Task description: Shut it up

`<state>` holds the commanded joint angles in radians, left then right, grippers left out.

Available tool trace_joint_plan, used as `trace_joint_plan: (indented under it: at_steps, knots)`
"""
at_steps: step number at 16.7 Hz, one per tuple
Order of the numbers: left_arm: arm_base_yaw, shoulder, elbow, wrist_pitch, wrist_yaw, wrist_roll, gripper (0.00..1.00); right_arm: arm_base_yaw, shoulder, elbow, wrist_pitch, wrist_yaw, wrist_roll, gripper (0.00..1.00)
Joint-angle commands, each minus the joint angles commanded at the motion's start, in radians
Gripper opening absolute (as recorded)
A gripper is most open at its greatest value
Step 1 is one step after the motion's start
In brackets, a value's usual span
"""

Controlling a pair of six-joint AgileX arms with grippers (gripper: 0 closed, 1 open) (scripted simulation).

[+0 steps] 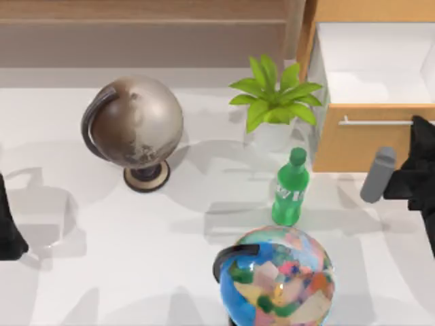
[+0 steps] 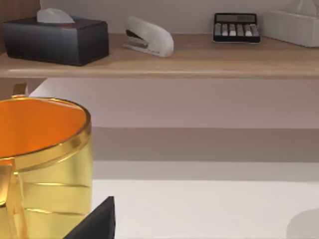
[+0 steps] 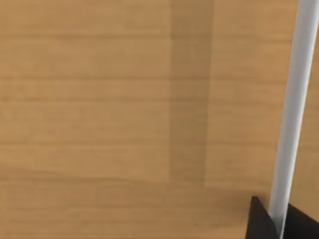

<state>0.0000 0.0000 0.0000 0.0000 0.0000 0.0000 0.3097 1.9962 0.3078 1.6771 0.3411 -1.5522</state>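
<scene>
The light orange-brown wooden drawer (image 1: 353, 146) stands pulled out at the table's back right, its white inside (image 1: 370, 64) showing. A thin silver bar handle (image 1: 377, 122) runs across its front panel. My right gripper (image 1: 420, 153) is at the right end of that handle, against the panel. In the right wrist view the wood panel (image 3: 124, 114) is very close. The silver handle (image 3: 294, 109) passes right by my right gripper's dark tip (image 3: 279, 226). My left gripper (image 1: 10, 227) sits parked at the table's left edge.
A green bottle (image 1: 291, 190) and a potted plant (image 1: 275, 102) stand just left of the drawer. A grey globe (image 1: 136, 125) is at the back left and a colourful globe (image 1: 279, 275) at the front. A grey cylinder (image 1: 377, 174) is part of my right arm. A gold mug (image 2: 45, 164) is close to my left gripper.
</scene>
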Motion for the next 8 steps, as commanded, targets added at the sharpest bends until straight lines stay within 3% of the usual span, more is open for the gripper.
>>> trace_joint_plan:
  at_steps: [8]
  knots:
    - [0.000,0.000,0.000,0.000,0.000,0.000,1.00,-0.052,0.056,0.181,-0.123,-0.048,-0.001,0.00]
